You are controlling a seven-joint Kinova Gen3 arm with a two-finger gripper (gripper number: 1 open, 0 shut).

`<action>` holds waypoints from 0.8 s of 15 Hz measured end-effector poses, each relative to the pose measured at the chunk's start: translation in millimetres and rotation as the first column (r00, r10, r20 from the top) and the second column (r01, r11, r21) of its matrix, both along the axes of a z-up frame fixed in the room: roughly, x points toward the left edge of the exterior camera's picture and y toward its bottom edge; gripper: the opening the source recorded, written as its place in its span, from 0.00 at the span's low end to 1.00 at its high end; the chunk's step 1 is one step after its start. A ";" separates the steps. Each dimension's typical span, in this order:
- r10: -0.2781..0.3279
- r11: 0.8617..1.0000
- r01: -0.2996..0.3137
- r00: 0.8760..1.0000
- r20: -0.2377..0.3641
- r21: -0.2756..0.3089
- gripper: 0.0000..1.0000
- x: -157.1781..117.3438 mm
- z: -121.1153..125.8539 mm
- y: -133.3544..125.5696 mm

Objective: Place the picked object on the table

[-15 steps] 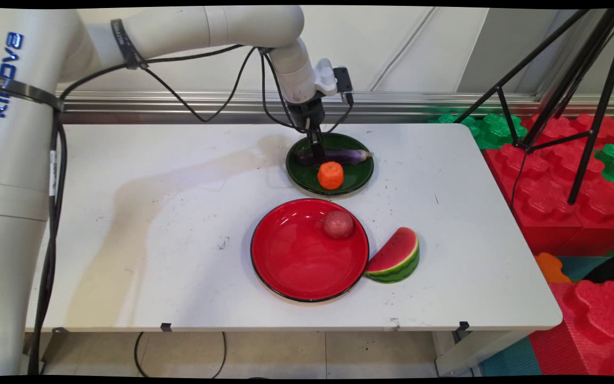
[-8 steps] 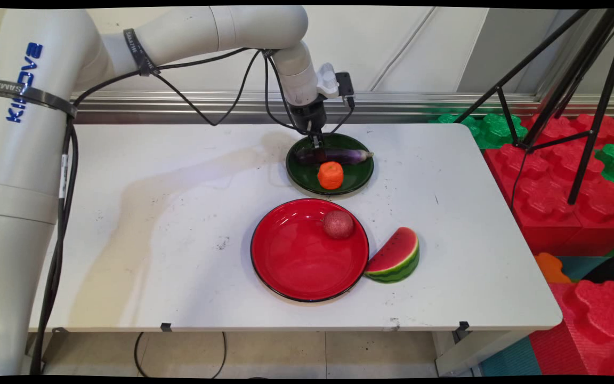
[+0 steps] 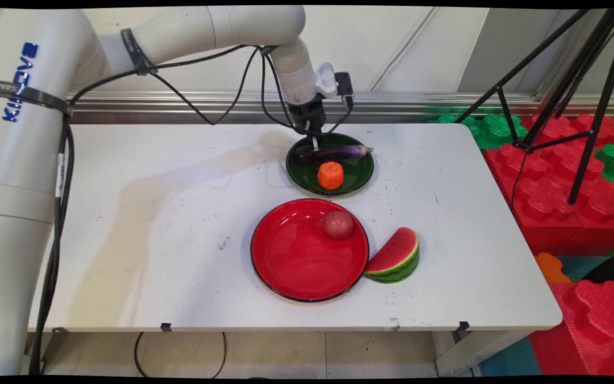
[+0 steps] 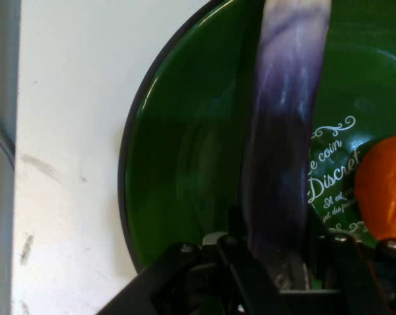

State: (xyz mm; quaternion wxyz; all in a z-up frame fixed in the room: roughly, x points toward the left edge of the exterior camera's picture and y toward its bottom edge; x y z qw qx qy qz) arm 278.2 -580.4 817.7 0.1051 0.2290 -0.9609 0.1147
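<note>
Nearest the camera, a watermelon slice (image 3: 395,256) is lying on the white table (image 3: 168,234), touching the right rim of a red plate (image 3: 296,256). A reddish ball-shaped fruit (image 3: 338,224) is sitting inside that plate near its far right rim.

Farther back, a green plate (image 3: 357,173) is holding an orange fruit (image 3: 330,175) toward its near side. On its far side, a purple eggplant (image 3: 339,152) is resting, its right tip reaching out over the plate's rim.

The gripper (image 3: 315,148) is coming down from above and is closed around the eggplant near its dark left end. In the hand view the eggplant (image 4: 283,151) is running straight up from between the gripper (image 4: 273,262) jaws, with the orange fruit (image 4: 385,187) just beside it.

Risk, as a judgement: the grip is sitting well off the eggplant's middle, so the long free end could be sagging or pivoting in the jaws, slipping out, or knocking the orange fruit.
</note>
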 end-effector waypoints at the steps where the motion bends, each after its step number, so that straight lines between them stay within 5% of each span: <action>1: 0.000 1.000 0.000 1.000 -0.001 -0.004 0.00 0.4 2.4 1.1; 8: 0.059 0.996 -0.062 0.998 -0.033 -0.070 0.00 15.2 51.9 25.4; 12: 0.121 0.985 -0.127 0.991 -0.058 -0.114 0.00 40.4 95.4 63.4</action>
